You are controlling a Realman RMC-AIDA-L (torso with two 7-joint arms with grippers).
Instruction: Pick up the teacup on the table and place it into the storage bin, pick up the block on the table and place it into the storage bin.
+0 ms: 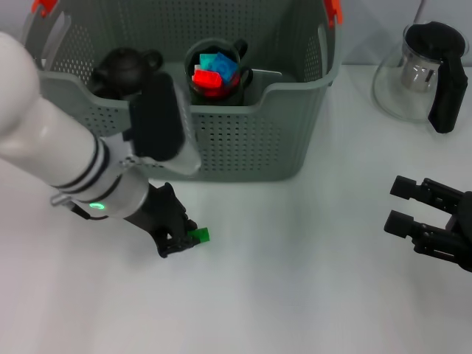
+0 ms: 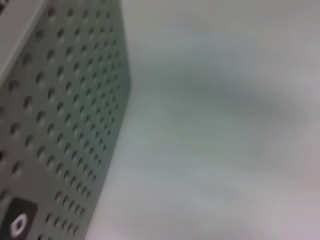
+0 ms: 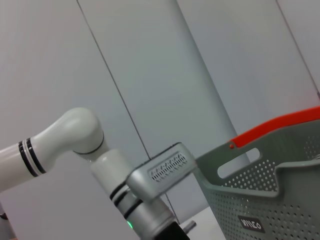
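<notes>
On the near-left white tabletop [image 1: 295, 295], the left gripper [image 1: 179, 237] is closing narrowly on the small green block [image 1: 199, 235], positioning it for lifting into the grey perforated storage bin [image 1: 243, 140]; the right gripper [image 1: 413, 210] is idling wide apart.

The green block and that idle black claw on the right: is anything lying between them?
No. In the head view, only bare white table lies between the green block, at the left gripper, and the right gripper.

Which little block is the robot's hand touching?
The small green block on the white table, at the left gripper. The red and blue blocks sit in the black teacup, inside the grey bin.
</notes>
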